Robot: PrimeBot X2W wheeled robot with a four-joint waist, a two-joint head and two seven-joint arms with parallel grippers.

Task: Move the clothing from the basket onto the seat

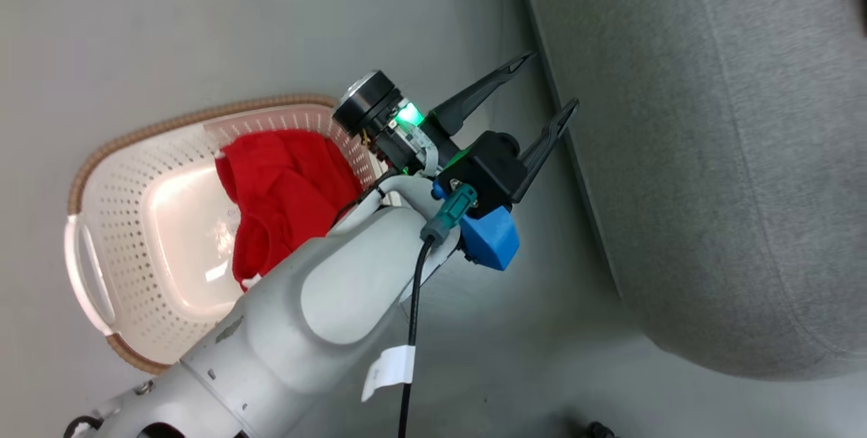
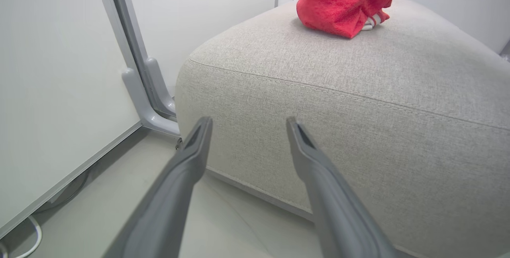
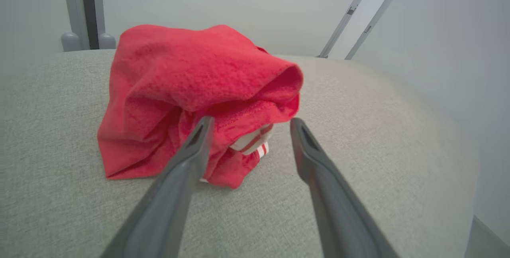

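One bright red soft fabric garment [image 3: 191, 90] lies on the large grey woven upholstered seat [image 3: 358, 178] just ahead of my right gripper [image 3: 249, 124], while a second red garment [image 1: 284, 194] sits in the oval cream perforated basket [image 1: 122, 221] behind my nearer left gripper [image 1: 552, 79], both sets of jaws wide and empty.

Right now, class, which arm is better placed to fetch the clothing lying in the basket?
Probably left: the open, empty left gripper hangs beside the basket with its clothing; the right gripper is at the seat.
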